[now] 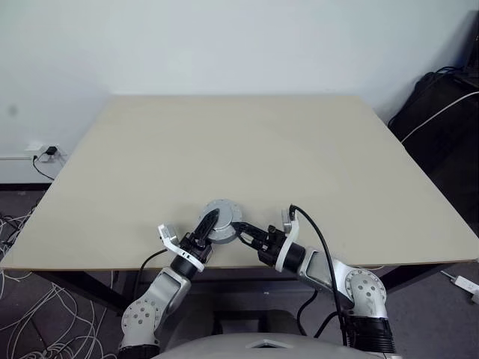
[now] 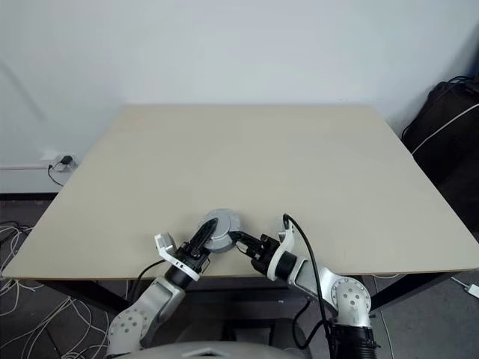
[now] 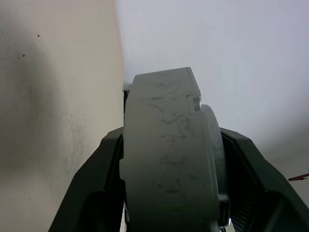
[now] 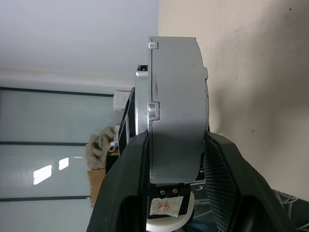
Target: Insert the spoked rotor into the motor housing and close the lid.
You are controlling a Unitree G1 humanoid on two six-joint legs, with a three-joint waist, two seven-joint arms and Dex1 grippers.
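With both grippers — left (image 1: pixel 207 223) and right (image 1: pixel 241 229) — clamped across the grey housing (image 1: pixel 222 218), lid (image 4: pixel 141 104) apparently on, letting go with the right one while the left keeps hold seems next.

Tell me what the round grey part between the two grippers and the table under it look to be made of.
The round grey part looks like metal with a matte, dull-grey finish: wrist views show fine scuffs and crisp machined edges on its rim, though painted or cast plastic can't be excluded. The table looks like laminate or painted board, pale beige and smooth, with small dark specks and no visible grain.
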